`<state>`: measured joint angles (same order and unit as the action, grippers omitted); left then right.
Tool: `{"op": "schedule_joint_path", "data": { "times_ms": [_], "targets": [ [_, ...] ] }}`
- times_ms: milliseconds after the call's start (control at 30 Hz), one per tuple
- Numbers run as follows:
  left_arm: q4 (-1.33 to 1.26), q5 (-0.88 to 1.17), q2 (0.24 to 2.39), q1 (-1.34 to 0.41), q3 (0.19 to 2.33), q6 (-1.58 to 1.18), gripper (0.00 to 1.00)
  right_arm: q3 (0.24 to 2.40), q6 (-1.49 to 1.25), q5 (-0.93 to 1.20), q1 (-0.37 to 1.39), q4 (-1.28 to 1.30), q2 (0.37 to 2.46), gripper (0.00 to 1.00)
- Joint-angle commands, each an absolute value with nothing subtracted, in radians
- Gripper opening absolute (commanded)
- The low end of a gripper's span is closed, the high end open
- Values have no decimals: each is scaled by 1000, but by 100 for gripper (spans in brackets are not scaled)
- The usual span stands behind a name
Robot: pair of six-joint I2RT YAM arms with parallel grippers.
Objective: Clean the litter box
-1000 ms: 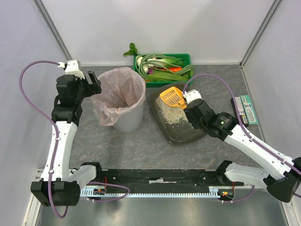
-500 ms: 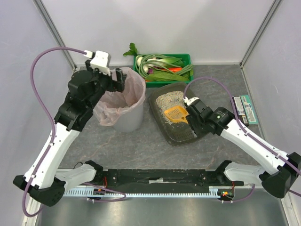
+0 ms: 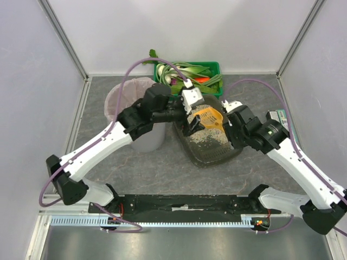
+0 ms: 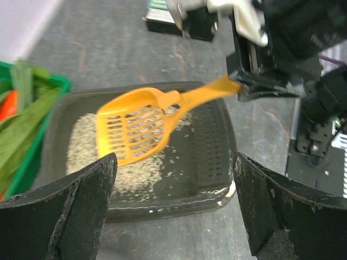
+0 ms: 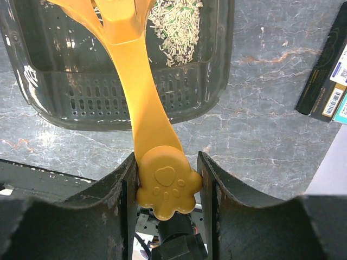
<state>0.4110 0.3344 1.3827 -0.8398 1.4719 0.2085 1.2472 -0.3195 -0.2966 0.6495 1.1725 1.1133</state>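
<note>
- Two arms meet over the litter box (image 3: 214, 154), mid-table, right of the grey bin (image 3: 116, 103) and in front of the green crate (image 3: 214, 67) of vegetables.
- Right gripper (image 5: 165, 184) clamps the paw-shaped handle end of the orange scoop (image 4: 135, 132); the scoop's head is over the litter (image 4: 81, 151).
- Left gripper (image 4: 173, 211) spread wide, empty, at the box's left edge, facing the scoop.
- Left arm crosses over the bin, hiding part of it and the box's far-left corner in the top view.
- Flat packets (image 5: 325, 70) lie right of the box.

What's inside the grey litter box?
Pale litter piled toward one end of the litter box; the other end is bare slotted floor. The orange scoop held over it hides some litter underneath.
</note>
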Motion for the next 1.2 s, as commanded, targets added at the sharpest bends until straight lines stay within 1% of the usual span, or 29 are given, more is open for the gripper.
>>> {"op": "schedule_joint_path", "data": {
  "times_ms": [0, 200, 433, 567, 767, 800, 867, 900, 967, 1000, 1067, 1100, 1133, 1167],
  "targets": [
    [371, 495, 1430, -857, 1467, 270, 93, 1289, -310, -288, 641, 1213, 1054, 0],
    [354, 514, 1531, -873, 1473, 272, 94, 1270, -308, -213, 640, 1212, 1025, 0],
    [268, 532, 1586, -881, 1460, 252, 94, 1250, -287, -169, 640, 1206, 1006, 0],
    [298, 528, 1649, -884, 1483, 253, 94, 1264, -285, -170, 641, 1204, 994, 0],
    [354, 483, 1687, -887, 1503, 262, 86, 1272, -275, -201, 640, 1206, 989, 0],
    [354, 482, 1683, -887, 1497, 259, 81, 1272, -272, -215, 641, 1206, 991, 0],
    [351, 474, 1683, -888, 1493, 259, 77, 1278, -268, -213, 641, 1203, 996, 0],
    [350, 474, 1687, -890, 1493, 250, 69, 1278, -267, -209, 640, 1198, 1002, 0],
    [350, 474, 1693, -891, 1496, 244, 60, 1278, -265, -216, 641, 1197, 1005, 0],
    [351, 474, 1700, -891, 1499, 238, 49, 1278, -267, -219, 643, 1192, 1008, 0],
    [354, 479, 1707, -893, 1500, 233, 39, 1273, -281, -233, 643, 1187, 1008, 0],
    [359, 480, 1709, -893, 1500, 232, 31, 1272, -287, -235, 643, 1177, 1003, 0],
    [362, 482, 1713, -894, 1500, 232, 27, 1270, -294, -236, 641, 1169, 1000, 0],
    [364, 483, 1715, -893, 1499, 230, 22, 1258, -320, -233, 643, 1155, 994, 4]
  ]
}}
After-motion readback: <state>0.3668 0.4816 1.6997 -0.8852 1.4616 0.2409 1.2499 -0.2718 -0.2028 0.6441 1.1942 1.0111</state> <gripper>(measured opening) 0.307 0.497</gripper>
